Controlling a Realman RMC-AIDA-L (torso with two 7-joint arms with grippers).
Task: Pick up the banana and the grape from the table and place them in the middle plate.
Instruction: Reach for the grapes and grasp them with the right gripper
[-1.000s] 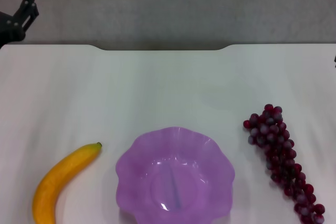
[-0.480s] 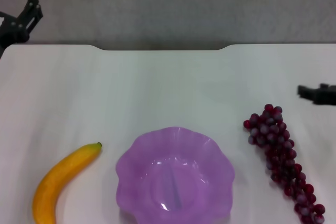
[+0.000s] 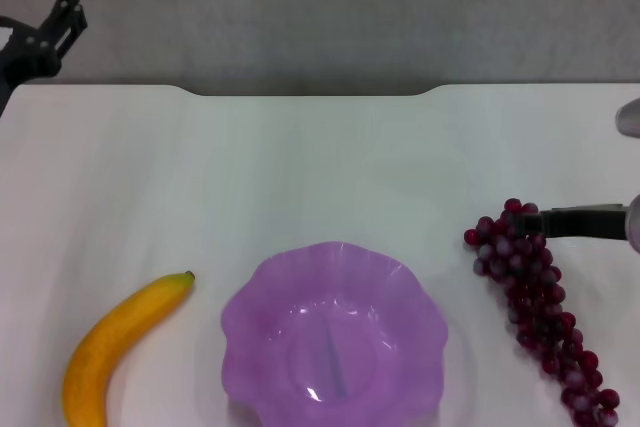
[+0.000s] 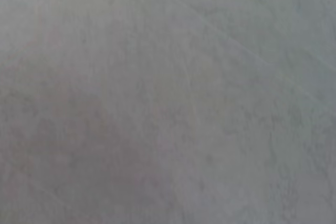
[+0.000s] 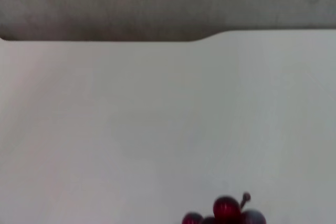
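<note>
Black and thin, the right hand point(image 3: 560, 221) reaches in from the right edge of the head view, its tip at the far end of the grape point(image 3: 535, 297); whether its fingers are spread or closed I cannot tell, as only one dark bar shows. The right wrist view shows just the top few berries of the grape point(image 5: 226, 212) with a short stem, and bare tabletop point(image 5: 157, 119) beyond. The bunch lies to the right of the middle plate point(image 3: 333, 332), near it but apart, its long axis running from that far end toward the near right corner. So the right arm is plainly the nearer one, and the coming grasp probably turns on closing across that axis. The banana point(image 3: 115, 342) lies left of the plate, its dark tip pointing toward the far side, untouched. The left hand point(image 3: 50, 32) is raised at the far left corner, fingers apart, well away from everything.
</note>
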